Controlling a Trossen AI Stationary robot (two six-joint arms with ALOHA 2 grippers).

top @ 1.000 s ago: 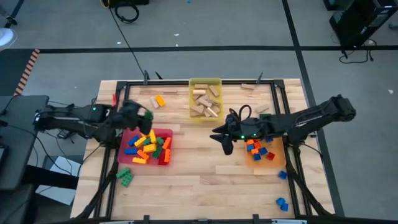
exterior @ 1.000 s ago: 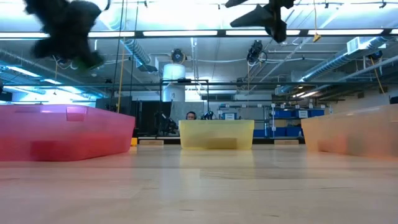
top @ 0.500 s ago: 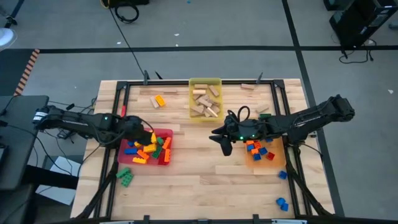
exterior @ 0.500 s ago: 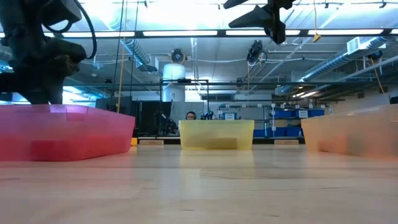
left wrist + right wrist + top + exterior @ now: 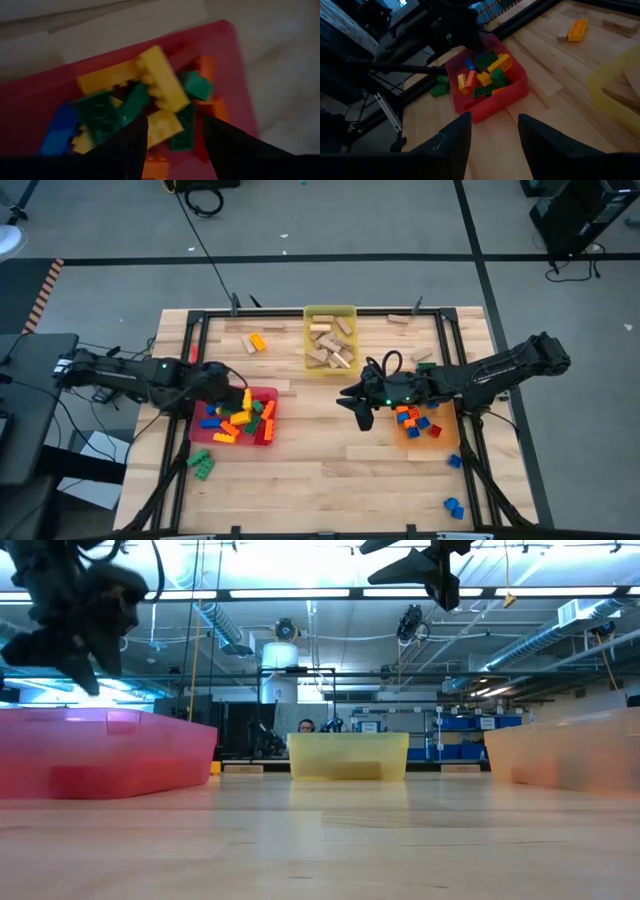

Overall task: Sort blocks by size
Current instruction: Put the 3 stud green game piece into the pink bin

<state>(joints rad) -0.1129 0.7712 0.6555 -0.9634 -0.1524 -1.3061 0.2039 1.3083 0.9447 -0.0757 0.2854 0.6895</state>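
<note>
- Left gripper [image 5: 232,395]: hangs over the back-left part of the red tray [image 5: 268,392]. A second ago it was higher and further back toward the table's edge; it then dipped into the tray and now sits just above the pile. In the left wrist view its two fingers [image 5: 131,145] stand apart with nothing between them, a yellow brick [image 5: 159,82] showing in the gap below. Judged: a brick has just been let go, so one more long piece is filed.
- Red tray contents: a heap of long bricks [image 5: 238,418], yellow, green, orange, blue.
- Right gripper [image 5: 362,410]: unmoved over the second, hovering above bare table between the red tray and the orange tray [image 5: 448,442]; fingers [image 5: 455,137] spread, empty.
- Orange tray: small blue and orange bricks [image 5: 418,420].
- Yellow tray [image 5: 312,315]: wooden blocks [image 5: 330,345].
- Unsorted: green bricks [image 5: 201,465] beside the red tray; an orange brick [image 5: 257,341] at the back; blue bricks [image 5: 453,506] near the front right corner; wooden pieces [image 5: 400,319] at the back edge.
</note>
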